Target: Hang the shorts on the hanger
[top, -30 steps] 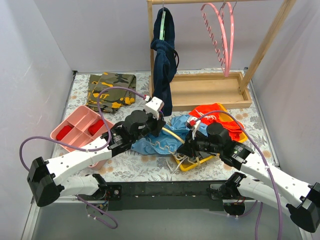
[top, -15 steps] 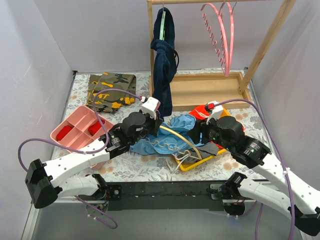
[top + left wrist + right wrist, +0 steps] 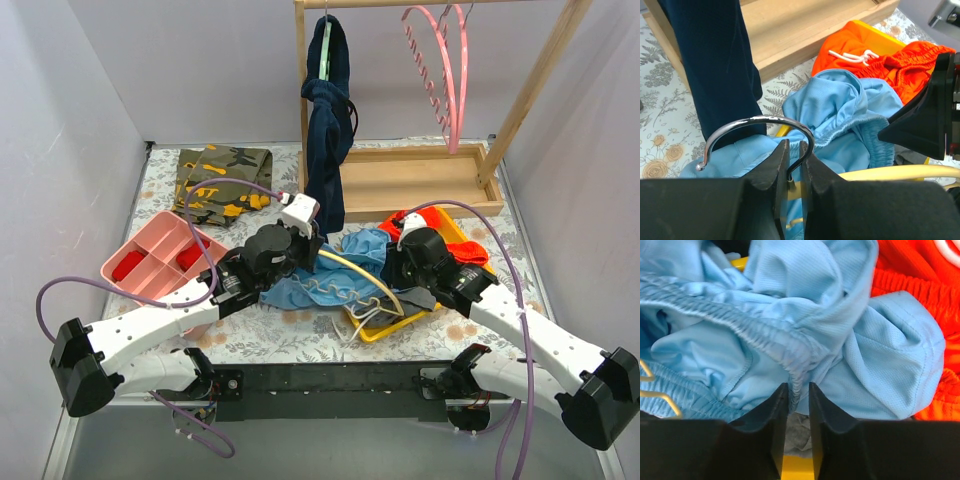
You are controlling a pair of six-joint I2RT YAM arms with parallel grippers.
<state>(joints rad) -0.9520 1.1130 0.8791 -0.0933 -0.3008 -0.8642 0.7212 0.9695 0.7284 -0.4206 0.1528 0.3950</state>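
Observation:
The light blue shorts (image 3: pixel 325 283) lie crumpled on the table between the arms, partly over a yellow tray (image 3: pixel 385 330). The yellow hanger (image 3: pixel 365 275) arches over them. My left gripper (image 3: pixel 312 256) is shut on the neck of the hanger's metal hook (image 3: pixel 760 122), and the yellow arm (image 3: pixel 890 173) runs off to the right. My right gripper (image 3: pixel 392 268) is shut on a fold of the shorts' elastic waistband (image 3: pixel 798 375). In the left wrist view the shorts (image 3: pixel 840 107) lie just beyond the hook.
Orange-red shorts (image 3: pixel 445 228) lie right of the blue ones. A dark navy garment (image 3: pixel 327 120) hangs on the wooden rack (image 3: pixel 410 182) close behind my left gripper. Pink hangers (image 3: pixel 445 70) hang at the right. A pink compartment tray (image 3: pixel 150 255) and a camouflage garment (image 3: pixel 222 180) are at the left.
My left gripper has lifted the hanger's hook end a little up and back. My right arm has swung down and to the right, and its jaws now pinch the blue waistband.

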